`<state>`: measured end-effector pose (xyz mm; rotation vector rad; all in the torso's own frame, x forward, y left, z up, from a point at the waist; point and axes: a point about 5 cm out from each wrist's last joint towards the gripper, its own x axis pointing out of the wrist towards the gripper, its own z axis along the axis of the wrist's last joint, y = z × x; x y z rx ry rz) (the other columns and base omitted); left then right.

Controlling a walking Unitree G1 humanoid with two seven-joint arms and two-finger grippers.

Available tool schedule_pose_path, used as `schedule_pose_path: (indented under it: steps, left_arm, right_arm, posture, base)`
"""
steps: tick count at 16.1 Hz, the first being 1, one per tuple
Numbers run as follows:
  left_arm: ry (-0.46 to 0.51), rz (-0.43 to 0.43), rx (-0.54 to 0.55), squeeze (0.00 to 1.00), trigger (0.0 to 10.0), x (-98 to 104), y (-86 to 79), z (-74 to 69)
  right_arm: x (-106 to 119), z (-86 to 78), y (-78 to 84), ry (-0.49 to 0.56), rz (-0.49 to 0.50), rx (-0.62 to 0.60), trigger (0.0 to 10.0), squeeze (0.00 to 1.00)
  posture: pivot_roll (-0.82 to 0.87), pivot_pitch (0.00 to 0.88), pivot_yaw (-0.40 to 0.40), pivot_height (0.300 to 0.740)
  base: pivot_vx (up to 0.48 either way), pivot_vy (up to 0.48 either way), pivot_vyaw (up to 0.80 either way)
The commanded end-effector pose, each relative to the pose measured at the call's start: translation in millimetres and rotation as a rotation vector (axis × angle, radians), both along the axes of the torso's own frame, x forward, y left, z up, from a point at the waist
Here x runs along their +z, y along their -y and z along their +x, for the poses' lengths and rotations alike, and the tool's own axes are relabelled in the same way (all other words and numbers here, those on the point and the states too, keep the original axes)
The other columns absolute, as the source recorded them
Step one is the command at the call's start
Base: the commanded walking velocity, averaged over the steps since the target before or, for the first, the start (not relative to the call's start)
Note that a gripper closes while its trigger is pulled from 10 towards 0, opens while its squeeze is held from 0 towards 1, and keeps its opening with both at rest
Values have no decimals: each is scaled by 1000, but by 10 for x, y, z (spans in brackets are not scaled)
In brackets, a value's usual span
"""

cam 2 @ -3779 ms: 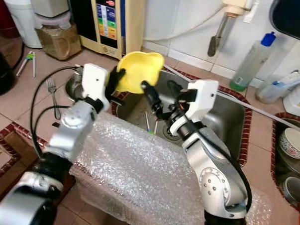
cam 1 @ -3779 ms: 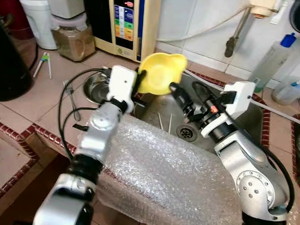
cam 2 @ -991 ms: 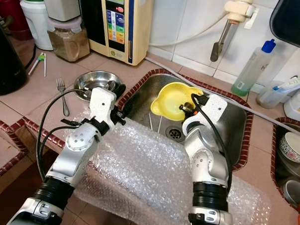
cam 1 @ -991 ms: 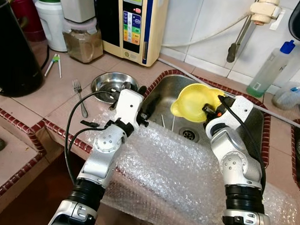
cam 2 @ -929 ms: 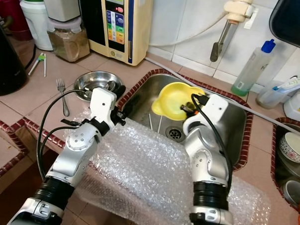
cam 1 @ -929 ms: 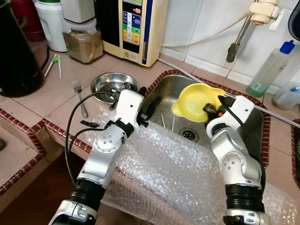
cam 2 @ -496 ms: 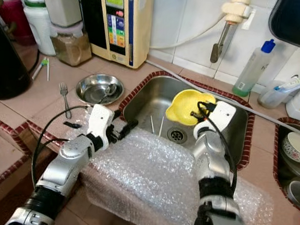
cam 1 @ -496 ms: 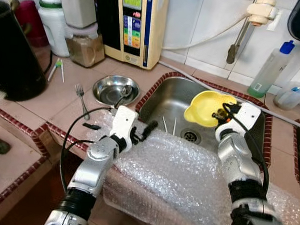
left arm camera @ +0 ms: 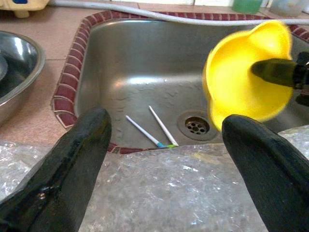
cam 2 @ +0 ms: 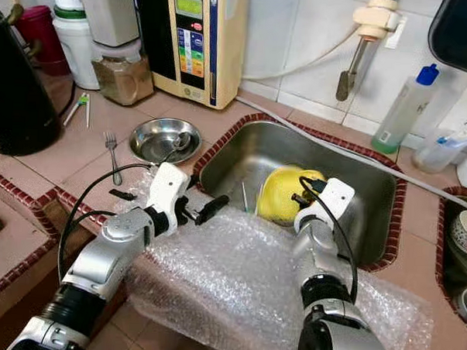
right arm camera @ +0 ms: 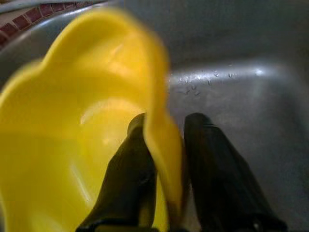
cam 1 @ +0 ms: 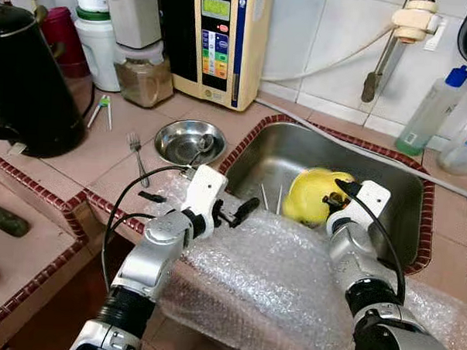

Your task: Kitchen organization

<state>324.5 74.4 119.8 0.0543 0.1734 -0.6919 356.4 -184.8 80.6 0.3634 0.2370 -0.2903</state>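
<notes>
Yellow bowl (cam 1: pixel 314 195) rim pinched by right gripper (right arm camera: pixel 166 159); left gripper (left arm camera: pixel 164 140) spread wide

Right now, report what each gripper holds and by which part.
The right gripper holds the yellow bowl by its rim, one finger inside the wall and one outside, down in the sink. The left gripper is open and holds nothing.

right gripper (right arm camera: pixel 166 159) clamped, arm reaching forward; left gripper (left arm camera: pixel 164 159) spread wide.
</notes>
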Motion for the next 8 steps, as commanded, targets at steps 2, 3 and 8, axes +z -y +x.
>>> schedule_pose_path:
  steps: [2,3,8]
  left_arm:
    - [-16,-17,-25,1000,10000,67,77,14]
    - [-14,-19,-34,1000,10000,77,93,13]
    - [-2,6,-33,1000,10000,68,91,18]
  right_arm:
    - [29,19,-6,25,-26,2,10000,1000]
    - [68,33,3,52,-25,18,10000,1000]
    - [60,50,-15,33,12,29,10000,1000]
  posture:
    - [62,0,-12,740]
    - [59,0,-17,740]
    - [48,0,-7,740]
  base:
    - [0,0,0]
    - [0,0,0]
    - [0,0,0]
